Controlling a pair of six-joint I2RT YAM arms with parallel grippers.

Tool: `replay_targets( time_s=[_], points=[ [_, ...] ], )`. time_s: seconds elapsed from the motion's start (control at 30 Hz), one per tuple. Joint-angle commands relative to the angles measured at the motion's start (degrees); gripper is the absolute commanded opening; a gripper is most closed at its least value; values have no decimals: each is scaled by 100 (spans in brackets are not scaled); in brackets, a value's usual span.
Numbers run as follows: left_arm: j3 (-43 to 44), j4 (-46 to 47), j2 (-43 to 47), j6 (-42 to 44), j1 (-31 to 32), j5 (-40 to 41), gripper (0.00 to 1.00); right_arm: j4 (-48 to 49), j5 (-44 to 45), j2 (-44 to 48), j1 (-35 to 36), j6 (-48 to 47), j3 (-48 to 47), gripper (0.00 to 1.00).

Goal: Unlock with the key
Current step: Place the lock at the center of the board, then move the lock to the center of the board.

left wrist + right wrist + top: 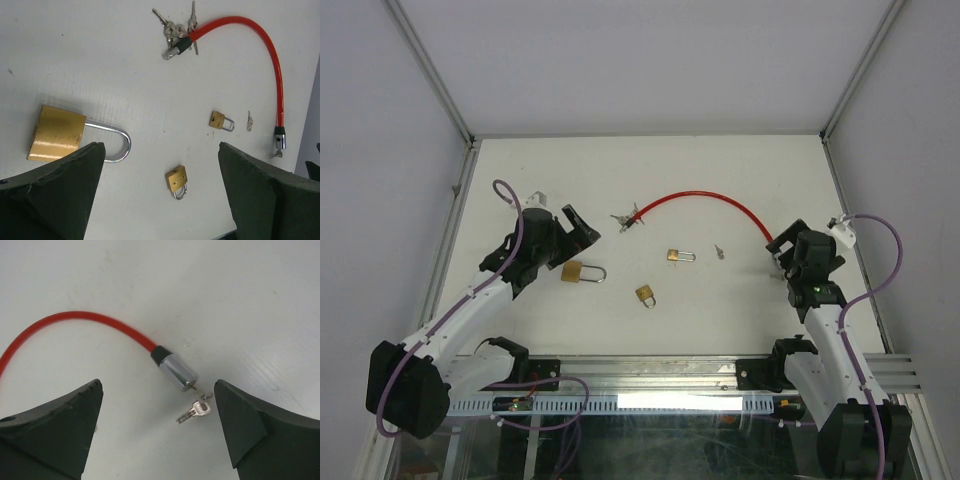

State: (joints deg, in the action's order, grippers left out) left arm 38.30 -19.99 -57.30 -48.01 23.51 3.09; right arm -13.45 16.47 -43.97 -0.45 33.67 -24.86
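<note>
A large brass padlock point(575, 271) lies shut near my left gripper point(578, 232), which is open and empty above the table. In the left wrist view the padlock point(56, 132) lies beside the left finger point(65, 190) of my gripper point(160, 150). Two small brass padlocks point(646, 294) point(677, 256) lie mid-table. A small key point(720, 251) lies loose. My right gripper point(783, 258) is open over the metal end point(178, 371) of a red cable lock point(710, 197). Another small key point(194, 413) lies between its fingers, by that end.
A bunch of keys point(625, 220) sits at the far end of the red cable, also in the left wrist view point(175, 30). The table's metal front rail point(650, 370) runs between the arm bases. White walls enclose the table on three sides.
</note>
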Motion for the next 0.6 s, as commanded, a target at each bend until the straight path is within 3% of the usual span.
replay_targets(
  time_s=[0.0,0.07,0.33,0.47,0.57],
  points=[
    [398,262,-452,255,-61,-477,99,-149,1376,-19,7,-418,-449,96],
    [451,395,-594,266,-64,-514,99,-190,1249,-211,8,-590,-611,96],
    [1265,681,-1780,561,-74,-77,99,1371,-1190,-1260,292,-1544,-643,89],
    [1938,784,-2758,800,-70,-51,97,1800,-1282,-1881,922,-1815,-930,88],
    [2511,776,-3475,1238,-61,-480,93,2123,-1248,-2141,1201,-1817,-993,88]
  ],
)
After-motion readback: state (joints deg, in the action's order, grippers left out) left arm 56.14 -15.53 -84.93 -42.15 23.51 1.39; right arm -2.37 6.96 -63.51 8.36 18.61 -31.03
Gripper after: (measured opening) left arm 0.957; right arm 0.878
